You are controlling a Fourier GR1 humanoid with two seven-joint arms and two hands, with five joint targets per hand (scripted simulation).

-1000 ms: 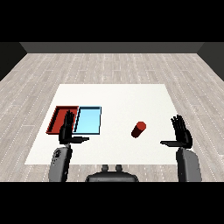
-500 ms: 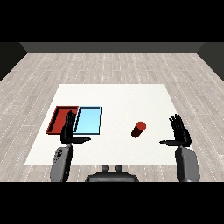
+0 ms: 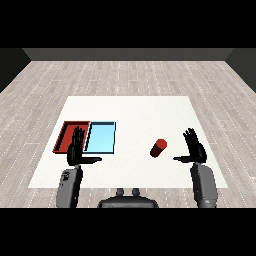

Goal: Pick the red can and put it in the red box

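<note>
So this looks like the very start of the pick, the reach toward the can is already under way. The red can sits on the white table a bit right of the frame's center, standing upright as far as one can tell, and nothing is touching it. The right hand is at the lower right of the frame, just beside the can but clearly apart from it, fingers straight and spread upward with the thumb sticking out toward the can, holding nothing. The left hand is at the lower left, same deal: fingers straight up, thumb out to the side, empty, hovering over the near edge of the red tray, which lies in the left part of the frame right next to the light blue tray. The next move probably calls for the right hand to slide left and curl round the can, then carry it across past the blue tray into the red one, which is well apart from the can.
</note>
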